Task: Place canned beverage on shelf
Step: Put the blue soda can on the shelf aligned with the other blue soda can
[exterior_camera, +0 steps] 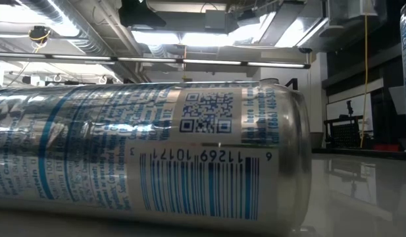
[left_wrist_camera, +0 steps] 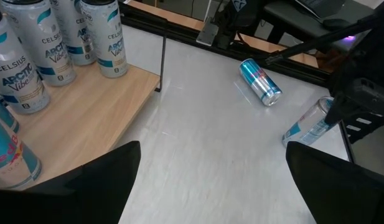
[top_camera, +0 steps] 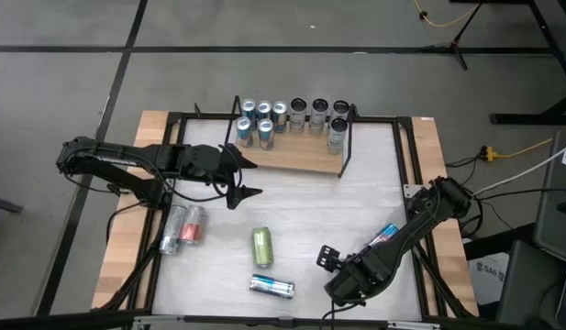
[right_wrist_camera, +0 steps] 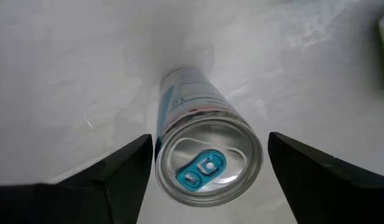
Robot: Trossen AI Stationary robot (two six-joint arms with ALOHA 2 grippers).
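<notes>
Slim silver-and-blue can (right_wrist_camera: 204,146) standing upright on white tabletop (right_wrist_camera: 67,81), teal tab end between open right hand's (right_wrist_camera: 207,171) fingers, ungripped

From my remote station, the white table (top_camera: 301,197) with light wooden side edges carries the shelf (top_camera: 296,154) at its far side, a pale wooden board with thin black wire ends. Nine cans (top_camera: 292,117) stand upright on the board in two rows. Directly on the table lie a red-and-silver pair of cans (top_camera: 183,228) near the left edge, a green can (top_camera: 262,246) toward the middle, a silver-blue can (top_camera: 271,287) near the front, and a blue can (top_camera: 385,236) on the right.
</notes>
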